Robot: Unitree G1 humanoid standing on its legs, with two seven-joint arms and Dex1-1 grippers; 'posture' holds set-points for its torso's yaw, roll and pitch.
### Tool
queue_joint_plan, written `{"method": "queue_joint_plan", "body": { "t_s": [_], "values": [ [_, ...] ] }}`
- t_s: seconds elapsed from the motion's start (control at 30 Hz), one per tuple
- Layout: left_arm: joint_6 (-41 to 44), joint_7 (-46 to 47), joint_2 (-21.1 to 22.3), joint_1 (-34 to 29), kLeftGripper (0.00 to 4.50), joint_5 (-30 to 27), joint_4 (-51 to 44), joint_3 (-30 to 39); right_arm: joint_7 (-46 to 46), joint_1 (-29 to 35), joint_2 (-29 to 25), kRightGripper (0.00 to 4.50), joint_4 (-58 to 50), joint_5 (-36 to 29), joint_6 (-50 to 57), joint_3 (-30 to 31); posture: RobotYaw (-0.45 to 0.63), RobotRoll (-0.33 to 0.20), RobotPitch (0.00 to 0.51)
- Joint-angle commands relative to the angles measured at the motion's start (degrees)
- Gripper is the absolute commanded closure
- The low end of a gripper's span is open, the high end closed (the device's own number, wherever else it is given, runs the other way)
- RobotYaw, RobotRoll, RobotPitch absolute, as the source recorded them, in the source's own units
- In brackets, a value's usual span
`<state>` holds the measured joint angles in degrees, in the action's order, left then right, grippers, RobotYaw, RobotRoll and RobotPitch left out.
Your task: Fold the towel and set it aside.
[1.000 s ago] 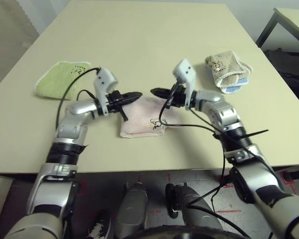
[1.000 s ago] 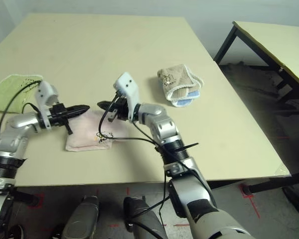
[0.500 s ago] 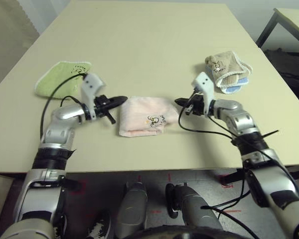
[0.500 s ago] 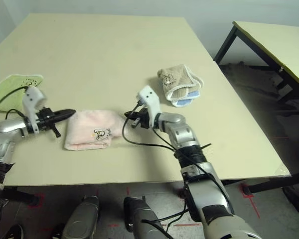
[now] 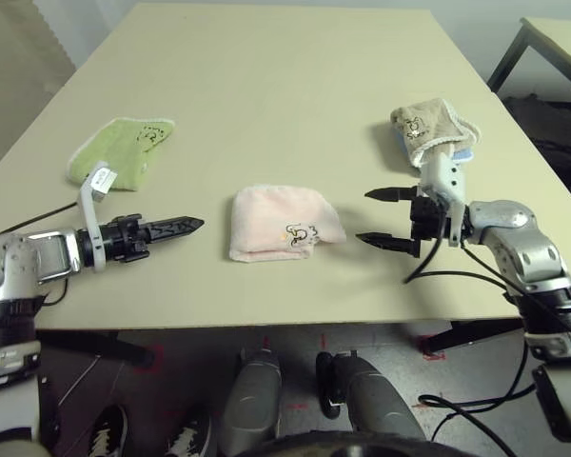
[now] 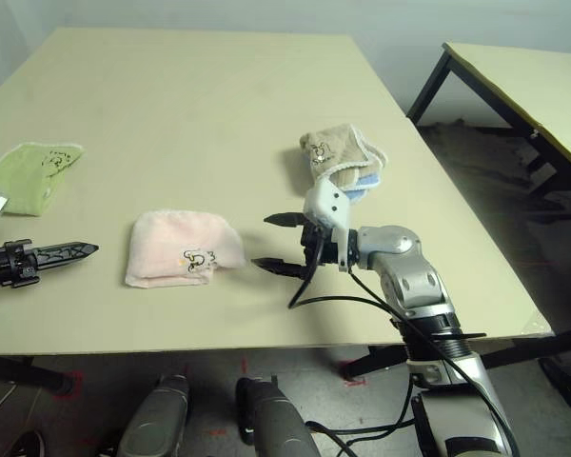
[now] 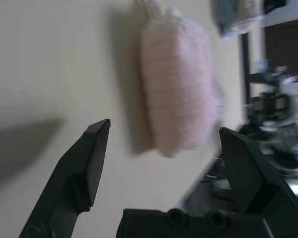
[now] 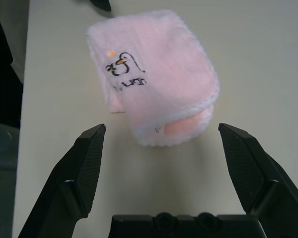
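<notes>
The towel (image 5: 281,224) lies folded into a small pale pink bundle near the table's front edge, its dark cartoon print (image 8: 120,67) facing up. Nothing touches it. My left gripper (image 5: 195,226) hovers a short way to its left, pointing at it, and the left wrist view shows its fingers (image 7: 89,163) spread wide open with the towel (image 7: 176,84) beyond them. My right gripper (image 5: 364,216) sits just right of the towel, open, its two black fingers (image 8: 89,163) wide apart and empty.
A small green towel (image 5: 119,148) lies at the left of the beige table (image 5: 285,76). Folded beige-and-blue towels (image 5: 433,133) rest at the right, just behind my right wrist. A second table (image 6: 523,76) stands off to the right.
Both grippers were shut close together over the towel. They have drawn apart to either side of it and opened wide. The towel stays folded on the table.
</notes>
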<state>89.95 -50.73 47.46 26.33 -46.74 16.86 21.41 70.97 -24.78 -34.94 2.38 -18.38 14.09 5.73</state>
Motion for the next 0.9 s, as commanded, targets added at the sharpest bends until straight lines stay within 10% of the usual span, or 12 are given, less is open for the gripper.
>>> {"method": "queue_joint_plan", "body": {
  "t_s": [0.03,0.63,0.9],
  "values": [
    [2.5,3.8,-2.3,3.1,0.00,-0.6,6.7,-3.0,0.0,1.2,-0.9,0.04,-1.7,-0.6,0.0,-0.2,0.10,0.000,0.146],
    [-3.7,7.5,-17.9,17.0,0.00,8.7,24.7,-15.4,-4.5,4.7,-1.9,0.04,-8.0,-2.0,6.8,-0.3,0.04,0.000,0.150],
    [-6.4,2.9,-18.8,17.8,2.71,11.1,26.3,-19.2,-5.9,5.2,-1.8,0.00,-8.6,-2.4,7.8,-0.2,0.04,0.000,0.153]
  ]
}}
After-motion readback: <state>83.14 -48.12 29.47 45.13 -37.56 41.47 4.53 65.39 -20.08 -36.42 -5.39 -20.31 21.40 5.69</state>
